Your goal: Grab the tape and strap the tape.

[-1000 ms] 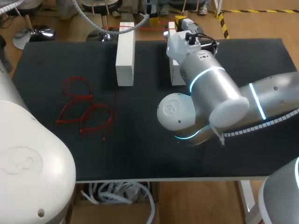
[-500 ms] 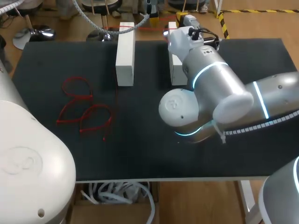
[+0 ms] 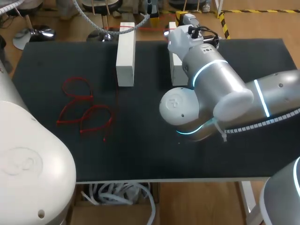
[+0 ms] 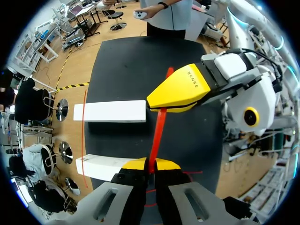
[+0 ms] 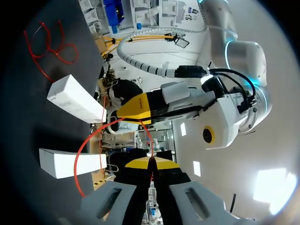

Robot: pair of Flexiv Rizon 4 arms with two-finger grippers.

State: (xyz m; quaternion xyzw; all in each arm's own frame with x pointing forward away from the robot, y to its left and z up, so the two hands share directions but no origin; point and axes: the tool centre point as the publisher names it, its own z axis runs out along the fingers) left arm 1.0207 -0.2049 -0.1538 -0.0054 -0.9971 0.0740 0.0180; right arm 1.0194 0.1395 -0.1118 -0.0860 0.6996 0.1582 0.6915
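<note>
Left tool [image 4: 150, 165] and right tool [image 5: 151, 164] each clenched the thin red flexible tape [image 4: 158, 130], strung near the white rectangular blocks [image 4: 110, 111] at the far side of the table [image 3: 140, 150]. Likely light, floppy, slick; best pinched near ends.

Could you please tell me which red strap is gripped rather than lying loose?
The red plastic strap clamped by the left gripper and right gripper; the other red straps lie looped on the black table.
</note>
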